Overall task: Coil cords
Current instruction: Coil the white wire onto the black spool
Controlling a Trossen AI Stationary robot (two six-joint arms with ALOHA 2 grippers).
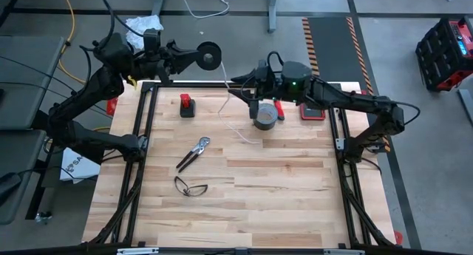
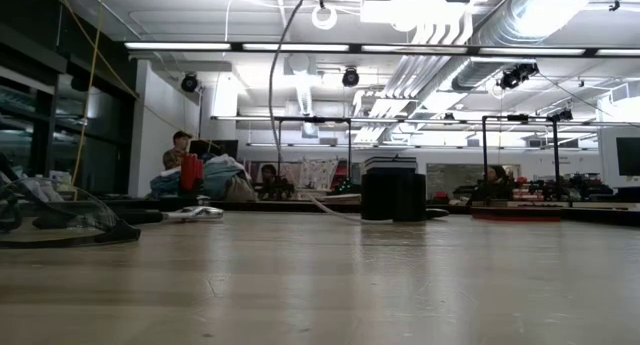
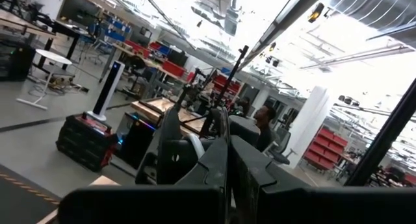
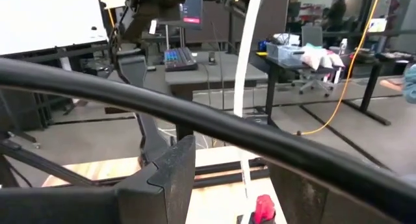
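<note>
My left gripper point(image 1: 194, 57) is shut on a small black round spool point(image 1: 210, 55), held high over the table's far edge. The thin white cord point(image 1: 226, 101) hangs from the spool to the table, where its end point(image 1: 245, 134) lies beside the grey tape roll point(image 1: 264, 116). In the low view the cord point(image 2: 274, 95) drops from above. My right gripper point(image 1: 238, 83) is open, just right of the spool and pointing level at it. In the right wrist view the hanging cord point(image 4: 242, 74) shows between the two fingers point(image 4: 174, 175), a little ahead of them. My left gripper pinches the black spool point(image 3: 177, 152) between its two shut fingers point(image 3: 257, 178), coming level from the table's left side. The spool is lifted clear of the table. The cord hangs slack below it, its lower end on the wood.
On the table lie a red-and-black object point(image 1: 187, 106), pliers point(image 1: 194, 153), glasses point(image 1: 190, 186) and a red flat object point(image 1: 311, 111) at the far right. A black frame point(image 1: 140, 122) runs along the table's edges. People sit in the room beyond point(image 2: 180, 145).
</note>
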